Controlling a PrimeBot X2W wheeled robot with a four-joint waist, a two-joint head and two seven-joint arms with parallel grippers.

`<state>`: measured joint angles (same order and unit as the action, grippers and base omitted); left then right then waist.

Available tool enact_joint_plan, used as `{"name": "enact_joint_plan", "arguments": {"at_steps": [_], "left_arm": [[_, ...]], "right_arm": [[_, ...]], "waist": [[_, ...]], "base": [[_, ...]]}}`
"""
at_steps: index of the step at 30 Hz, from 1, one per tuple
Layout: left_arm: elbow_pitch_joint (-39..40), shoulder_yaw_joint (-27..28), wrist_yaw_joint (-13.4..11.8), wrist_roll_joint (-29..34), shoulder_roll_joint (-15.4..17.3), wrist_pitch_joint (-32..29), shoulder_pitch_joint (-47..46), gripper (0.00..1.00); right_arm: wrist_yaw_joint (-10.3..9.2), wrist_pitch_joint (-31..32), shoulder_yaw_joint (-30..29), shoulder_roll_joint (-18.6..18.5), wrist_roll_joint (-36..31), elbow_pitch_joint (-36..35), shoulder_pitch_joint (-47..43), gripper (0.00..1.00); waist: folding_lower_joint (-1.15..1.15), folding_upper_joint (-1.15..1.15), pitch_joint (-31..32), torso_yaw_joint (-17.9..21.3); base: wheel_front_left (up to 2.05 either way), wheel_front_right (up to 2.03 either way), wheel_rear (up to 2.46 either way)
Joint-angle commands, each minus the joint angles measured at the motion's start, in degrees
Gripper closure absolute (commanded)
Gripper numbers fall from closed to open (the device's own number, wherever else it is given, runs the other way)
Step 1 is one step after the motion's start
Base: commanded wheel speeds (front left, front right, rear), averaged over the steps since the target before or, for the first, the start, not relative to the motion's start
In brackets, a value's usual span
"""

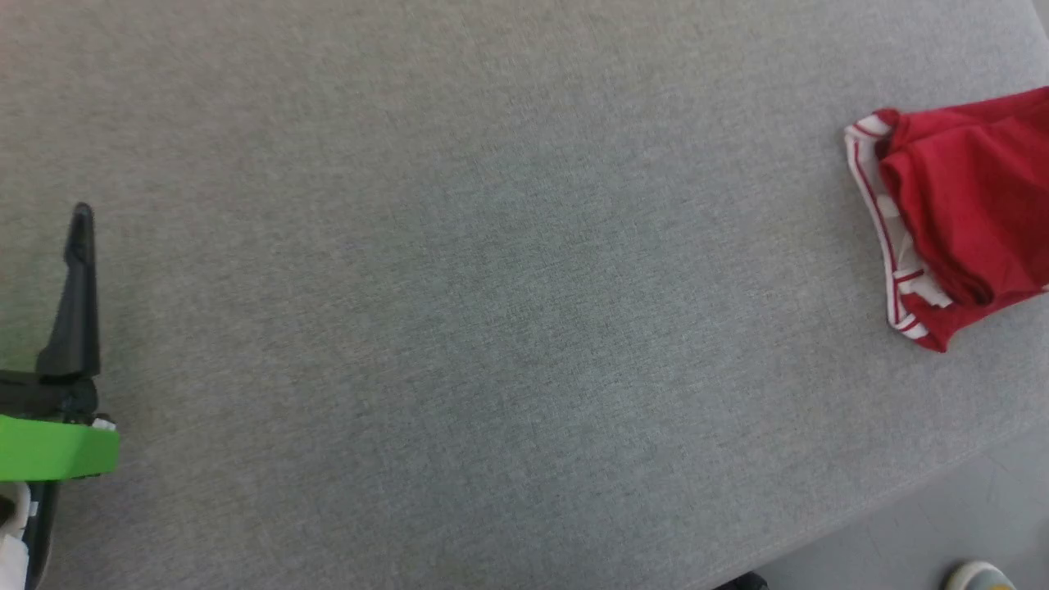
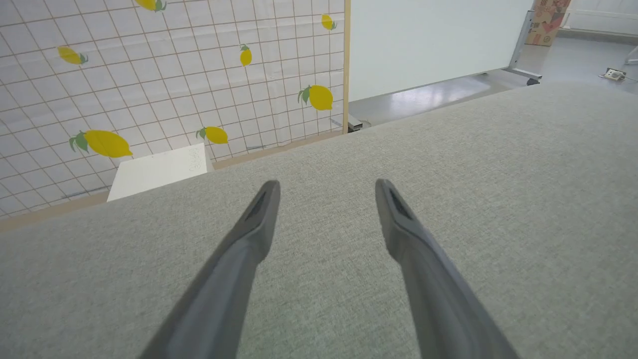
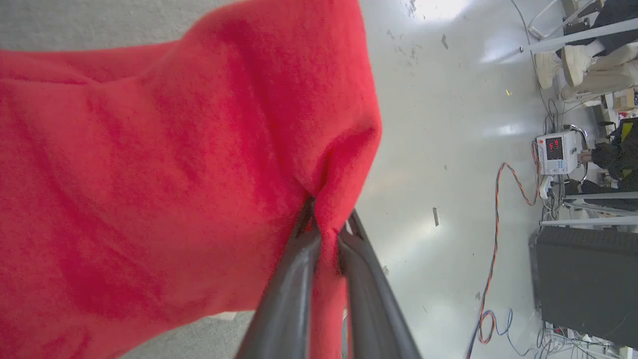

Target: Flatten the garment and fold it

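Head view: grey fabric table (image 1: 492,287). Garment (image 1: 967,213) bunched on table's right side near its front edge, white striped trim turned toward table's middle. One dark finger (image 1: 79,279) of left arm over table's left part, green band (image 1: 49,447) at its base.

Left wrist view: left gripper (image 2: 326,192) spread wide, nothing between fingers, low over bare table; lemon-print grid panel (image 2: 149,75) beyond table's far edge.

Right wrist view: right gripper (image 3: 326,224) pinched tight on fold of red cloth; cloth drapes toward table, glossy floor (image 3: 448,149) beside table.
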<state>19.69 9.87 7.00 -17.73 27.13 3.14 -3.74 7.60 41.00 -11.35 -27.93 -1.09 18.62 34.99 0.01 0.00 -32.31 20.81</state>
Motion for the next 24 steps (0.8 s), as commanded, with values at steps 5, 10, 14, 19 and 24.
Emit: {"name": "enact_joint_plan", "arguments": {"at_steps": [5,10,14,19,24], "left_arm": [[1.28,0.8,-0.22,-1.21,1.03,-0.66,0.96,0.0],[0.44,0.69,-0.75,-1.47,0.47,0.08,1.78,0.0],[-1.55,-0.1,-1.22,-1.6,-0.83,1.62,1.66,0.0],[-5.19,-0.98,-2.24,-2.05,-3.42,4.58,1.35,0.0],[-9.42,-2.07,-3.48,-2.65,-6.67,7.58,0.75,0.0]], "right_arm": [[-0.11,-2.11,-4.76,3.03,-4.4,0.97,2.35,0.0],[-0.11,-6.48,-7.97,4.28,-4.74,0.87,4.41,0.0],[-0.11,-10.97,-5.7,3.12,-1.84,-1.83,6.17,0.0],[-0.11,-16.33,0.01,2.4,4.18,-7.17,9.58,0.0],[-0.11,-21.55,7.45,4.31,10.75,-12.13,12.36,0.0]], "waist": [[-0.01,0.0,-3.78,1.84],[-0.01,0.0,-2.02,2.13],[-0.01,0.0,1.33,1.51],[-0.01,0.0,7.53,-0.58],[-0.01,0.0,14.06,-4.11]], "base": [[0.0,0.0,0.0],[0.0,0.0,0.0],[0.0,0.0,0.0],[0.0,0.0,0.0],[0.0,0.0,0.0]]}}
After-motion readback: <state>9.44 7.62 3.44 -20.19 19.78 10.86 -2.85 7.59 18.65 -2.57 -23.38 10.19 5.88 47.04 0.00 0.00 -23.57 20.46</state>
